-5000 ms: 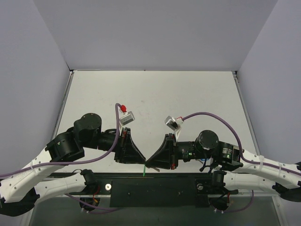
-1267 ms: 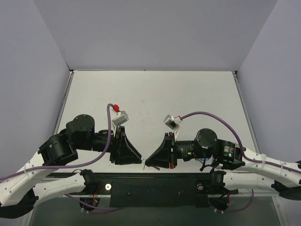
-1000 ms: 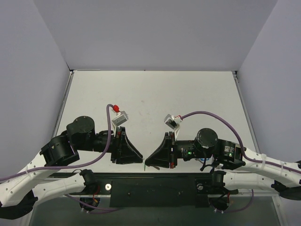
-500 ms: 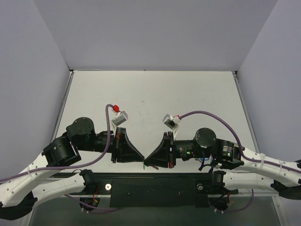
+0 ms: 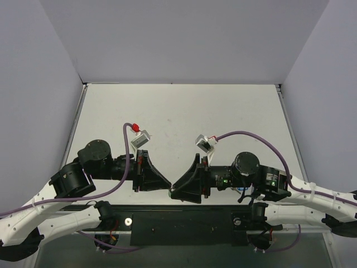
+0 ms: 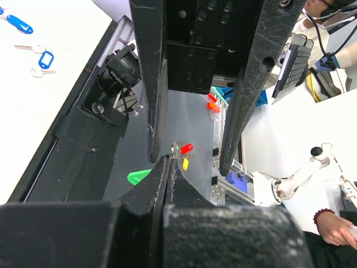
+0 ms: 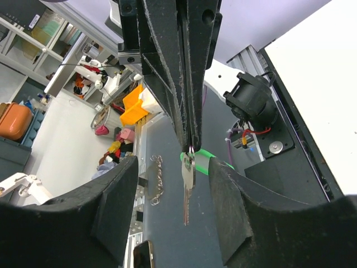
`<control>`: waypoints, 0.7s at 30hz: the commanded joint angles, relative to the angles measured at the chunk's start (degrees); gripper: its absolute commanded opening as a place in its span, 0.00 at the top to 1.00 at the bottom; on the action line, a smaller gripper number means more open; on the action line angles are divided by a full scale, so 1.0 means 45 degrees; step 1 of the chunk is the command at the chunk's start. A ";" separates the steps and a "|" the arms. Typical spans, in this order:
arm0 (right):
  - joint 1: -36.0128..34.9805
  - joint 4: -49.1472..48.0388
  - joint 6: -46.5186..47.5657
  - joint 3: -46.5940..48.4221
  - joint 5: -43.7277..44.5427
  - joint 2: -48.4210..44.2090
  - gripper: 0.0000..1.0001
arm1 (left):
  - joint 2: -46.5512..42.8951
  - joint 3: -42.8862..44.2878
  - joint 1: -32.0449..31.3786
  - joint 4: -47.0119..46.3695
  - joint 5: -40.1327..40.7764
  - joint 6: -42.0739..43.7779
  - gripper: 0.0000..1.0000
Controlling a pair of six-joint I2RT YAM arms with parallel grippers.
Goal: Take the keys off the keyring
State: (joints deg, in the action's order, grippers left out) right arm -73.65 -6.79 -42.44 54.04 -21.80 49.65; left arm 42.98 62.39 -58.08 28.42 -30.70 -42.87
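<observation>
My left gripper (image 5: 166, 186) is shut on the thin silvery keyring (image 7: 191, 149) at the table's near edge. A small silver key (image 7: 187, 181) hangs from the ring, with the bright green piece (image 7: 204, 160) behind it. The green piece also shows in the left wrist view (image 6: 139, 177), beside my shut left fingertips (image 6: 167, 163). My right gripper (image 5: 175, 191) is open and empty. Its two fingers stand either side of the left gripper's tip and the hanging key, apart from both, in the right wrist view (image 7: 174, 167). In the top view the keys are almost hidden between the two tips.
The black base bar (image 5: 178, 220) lies just below both grippers, off the table's near edge. Purple cables (image 5: 245, 135) arch over the wrists. Blue-tagged keys (image 6: 46, 57) lie on a white surface at the left wrist view's upper left. A metal chain (image 7: 155, 178) lies below.
Both grippers stay tip to tip and have barely moved. The left elbow has drawn back to the left since five seconds ago.
</observation>
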 commanded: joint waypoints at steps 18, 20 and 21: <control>-0.0118 -0.1187 -0.0335 -0.0623 0.0568 -0.0682 0.66 | -0.0469 0.0218 -0.0061 -0.0360 0.1079 -0.0199 1.00; -0.0099 -0.1187 -0.0297 -0.0603 0.0567 -0.0681 0.71 | -0.0489 0.0198 -0.0061 -0.0340 0.1099 -0.0199 1.00; -0.0118 -0.1187 -0.0297 -0.0584 0.0548 -0.0623 0.72 | -0.0508 0.0179 -0.0061 -0.0379 0.1099 -0.0219 1.00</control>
State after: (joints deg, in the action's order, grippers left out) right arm -73.65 -7.68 -43.68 51.09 -19.75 46.54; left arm 41.21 62.39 -58.08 28.47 -26.72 -43.33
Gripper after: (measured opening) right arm 0.311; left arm 0.017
